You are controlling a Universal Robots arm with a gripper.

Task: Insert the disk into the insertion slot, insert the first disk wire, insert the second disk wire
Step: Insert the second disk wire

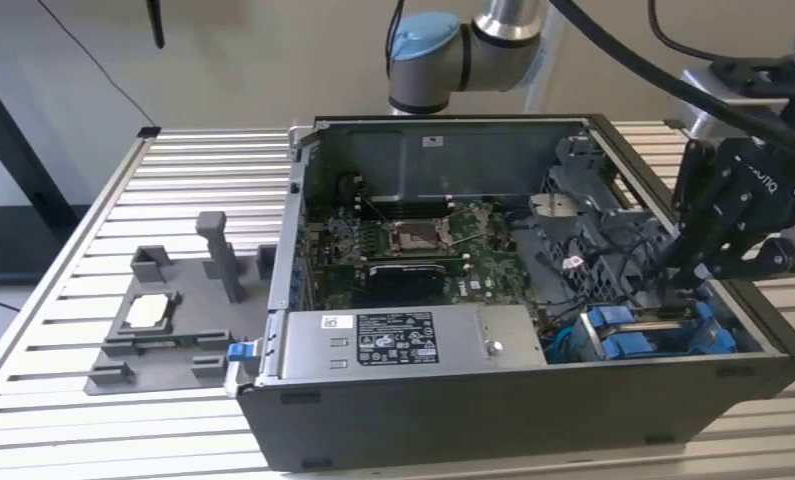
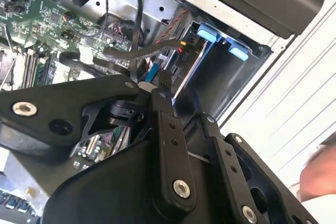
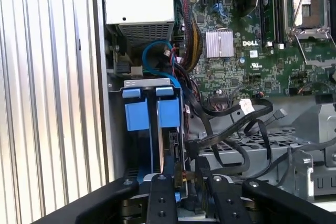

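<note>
**Metal, plastic and circuit board around the black jaws**

The black gripper (image 1: 691, 275) has matt links with bright steel screw heads, seen in both wrist views. Just beyond its jaws sits the grey sheet-metal insertion slot (image 3: 152, 85), dull and smooth, carrying glossy bright blue plastic clips (image 3: 137, 114). Farther off lies the green motherboard (image 3: 252, 61), slightly shiny. The dark grey computer case (image 1: 504, 420) looks satin. The ribbed aluminium bench (image 1: 90, 270) has a brushed, pale finish.

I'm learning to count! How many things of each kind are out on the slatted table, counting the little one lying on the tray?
computer case: 1
grey tray: 1
silver chip: 1
Total: 3
</note>
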